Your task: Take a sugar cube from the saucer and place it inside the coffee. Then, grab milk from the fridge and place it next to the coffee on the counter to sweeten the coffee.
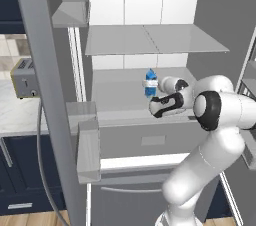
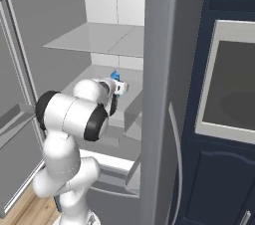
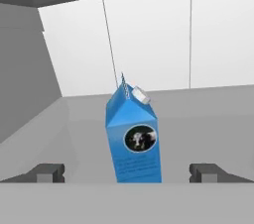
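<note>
fridge [image 1: 150,40] open, white inside, grey shelves. arm reaches into it at the middle shelf [image 1: 120,97]. milk [image 3: 133,139] stands upright on that shelf, blue carton with a round cow label on the front and a white cap on the slanted top. in the hand view it sits between the two dark fingertips [image 3: 49,172], closer to the right one, not touching either. gripper [image 3: 127,173] jaws spread wide, holding nothing, carton just ahead of them. from the left base view the milk [image 1: 151,84] is right at the front of the hand, partly hidden by it. from the right base view just the blue top of the milk [image 2: 115,75] peeks over the wrist. toaster [image 1: 24,79] on the counter [image 1: 15,112] left of the fridge door. oven [image 2: 229,94] in the navy cabinets on the right.
</note>
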